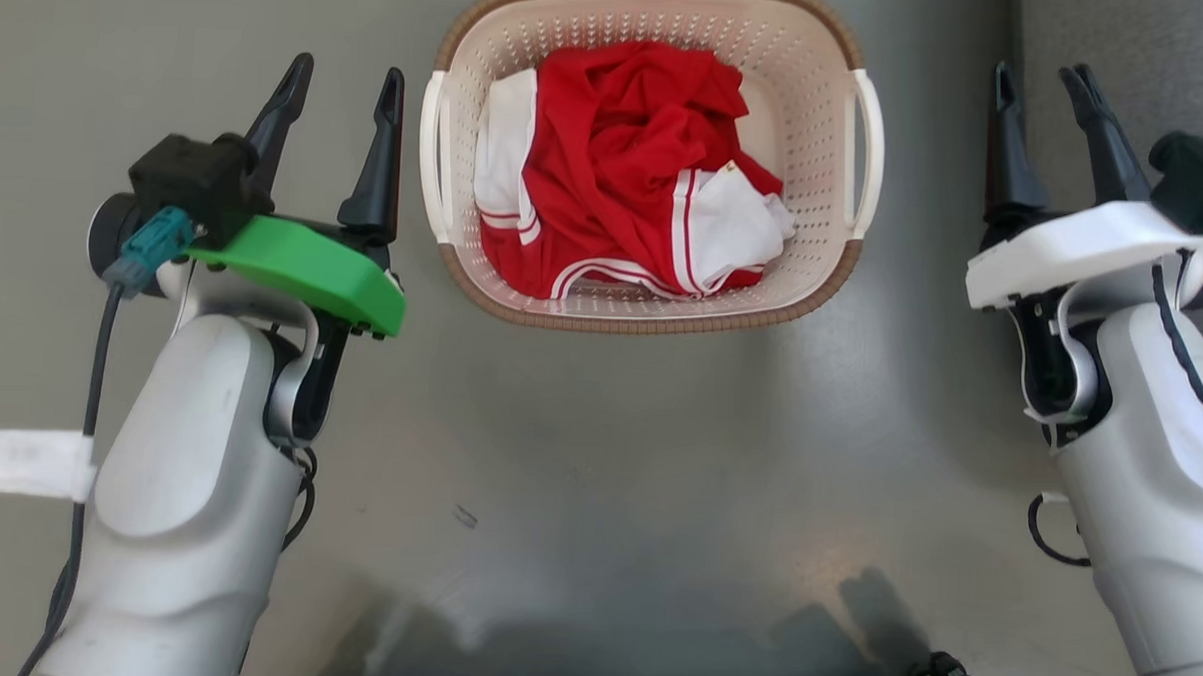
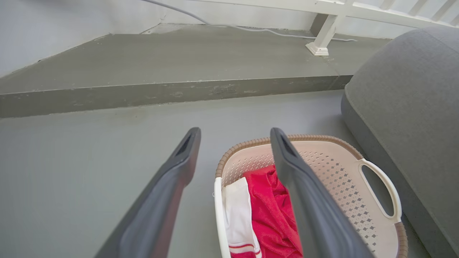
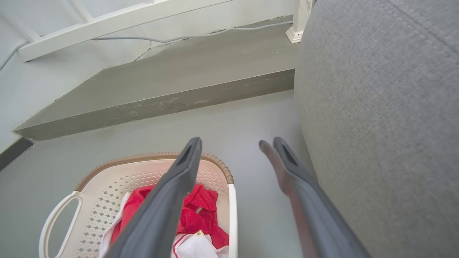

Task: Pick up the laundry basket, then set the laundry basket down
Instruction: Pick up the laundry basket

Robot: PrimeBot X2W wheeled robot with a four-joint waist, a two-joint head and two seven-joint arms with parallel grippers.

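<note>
step: pre-grasp for the pick-up, by my read. Nothing is gripped and the basket is not yet lifted.
floor [image 1: 577,457]: grey and smooth, and it carries the basket.
left gripper [image 1: 348,71]: fingers spread with nothing between them. It sits just beside the basket's left side, tips pointing away from the robot.
right gripper [image 1: 1038,78]: fingers also spread and empty. It stands further out from the basket than the left one does, close alongside the grey cushion.
laundry basket [image 1: 809,135]: on the floor, upright, between the two arms and touching neither.
left handle [image 1: 431,152]: white loop close to the left gripper's inner finger, with a gap between them. In the left wrist view it lines up between the two fingers, lower down. I can't tell the height gap.
right handle [image 1: 868,147]: white loop, clear of the right gripper and unobstructed.
load: crumpled red garment [image 1: 628,149] with white trim, lying inside below the rim.
grey cushion [image 3: 376,107]: upholstered bulk on the robot's right, near the basket's right side.
step edge [image 2: 161,93]: raised ledge beyond the basket, well apart from it.
white post [image 2: 322,39]: stands on the ledge, farthest back.
next move: bring each gripper in so its loop sits between the open fingers, then close both. The right arm has more ground to cover.
lift: needs both arms rising together and level, or the basket tilts.
watch: there is little room between the right arm and the cushion.
</note>
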